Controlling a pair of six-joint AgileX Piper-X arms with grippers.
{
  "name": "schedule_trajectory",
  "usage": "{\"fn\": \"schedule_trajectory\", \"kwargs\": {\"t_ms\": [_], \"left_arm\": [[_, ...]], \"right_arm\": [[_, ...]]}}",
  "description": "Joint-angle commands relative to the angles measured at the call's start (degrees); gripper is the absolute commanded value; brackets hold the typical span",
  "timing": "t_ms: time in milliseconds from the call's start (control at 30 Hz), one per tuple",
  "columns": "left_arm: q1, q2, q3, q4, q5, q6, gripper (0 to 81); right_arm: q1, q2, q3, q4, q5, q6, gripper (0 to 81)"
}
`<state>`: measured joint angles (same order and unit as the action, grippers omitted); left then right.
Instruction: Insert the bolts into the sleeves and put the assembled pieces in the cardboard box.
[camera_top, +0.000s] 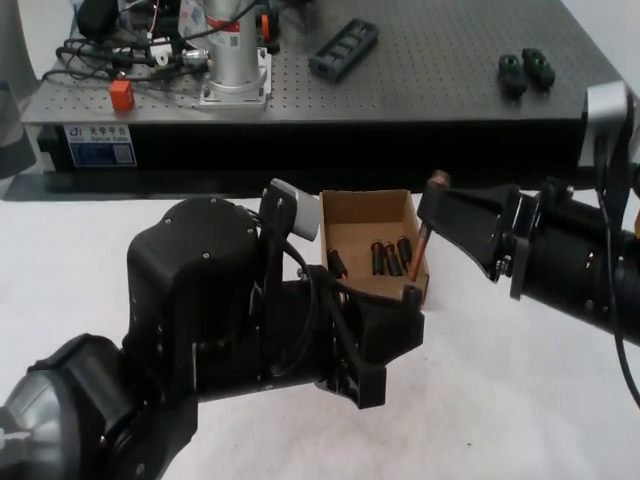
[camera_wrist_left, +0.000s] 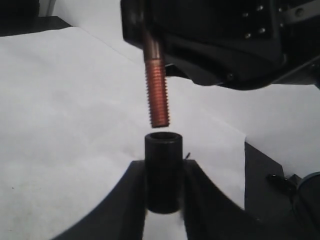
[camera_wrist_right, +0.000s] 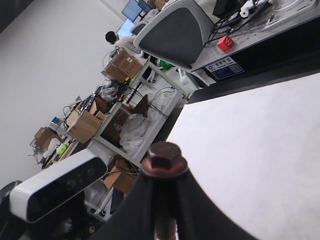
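right above the left hand (camera_wrist_left: 164, 175), the bolt (camera_wrist_left: 157, 95) hangs just over the sleeve (camera_wrist_left: 163, 160), not touching. the left hand squeezes the sleeve, and the right hand (camera_wrist_right: 164, 182) pinches the bolt.

Copper bolt (camera_wrist_left: 157, 95) just above black sleeve (camera_wrist_left: 163, 170)

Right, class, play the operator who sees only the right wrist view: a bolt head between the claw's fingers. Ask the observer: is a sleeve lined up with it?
Observer: Yes; in the left wrist view the bolt hangs threaded tip first just above the open end of the sleeve, not yet in.
Operator: What holds the sleeve?
Observer: The left claw grips it upright.
Operator: Where is the cardboard box?
Observer: In the high view the cardboard box lies close by the bolt, with dark pieces inside.
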<state>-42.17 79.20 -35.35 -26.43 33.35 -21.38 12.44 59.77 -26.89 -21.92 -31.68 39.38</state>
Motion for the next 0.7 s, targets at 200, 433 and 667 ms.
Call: {"fn": "schedule_trajectory", "kwargs": {"t_ms": [200,433,667], "left_arm": [[0.20,-0.64,0.08,-2.36,0.72,-2.80,0.6],[0.20,-0.64,0.08,-1.92,0.72,-2.80,0.6],[0.20,-0.64,0.08,-1.93,0.72,-2.11,0.6]], "right_arm": [[0.36,0.22,-0.20,1.85,-3.57,-3.94,2.4],[0.36,0.22,-0.20,3.98,-6.40,-7.27,2.4],[-0.04,0.22,-0.20,4.11,-7.77,-7.30,2.4]]}}
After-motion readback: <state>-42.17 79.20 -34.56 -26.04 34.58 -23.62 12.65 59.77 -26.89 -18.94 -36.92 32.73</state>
